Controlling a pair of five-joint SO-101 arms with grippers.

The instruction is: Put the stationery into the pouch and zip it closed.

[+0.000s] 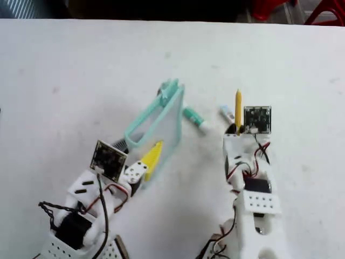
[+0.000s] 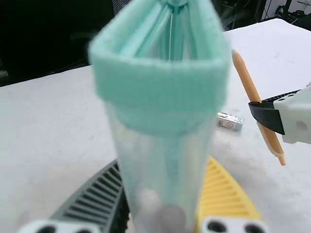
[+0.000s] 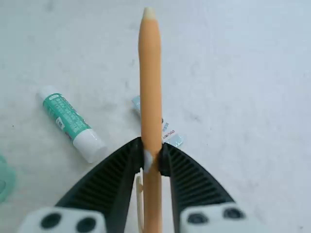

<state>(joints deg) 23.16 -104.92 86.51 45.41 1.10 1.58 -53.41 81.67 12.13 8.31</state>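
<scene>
While the left gripper [image 1: 141,148] clamped the mint pouch [image 1: 161,121], the right gripper [image 3: 151,145] was closed on the orange pen [image 3: 150,73].
The pouch stood on edge between grey and yellow fingers [image 2: 223,194], its mouth gaping upward. The pen pointed away from the right arm, apart from the pouch. A green glue stick [image 1: 195,118] lay on the white table [image 1: 81,81] between pouch and pen. A small blue-and-white piece [image 3: 170,136] lay just beside the pen; whether they touched was unclear.
</scene>
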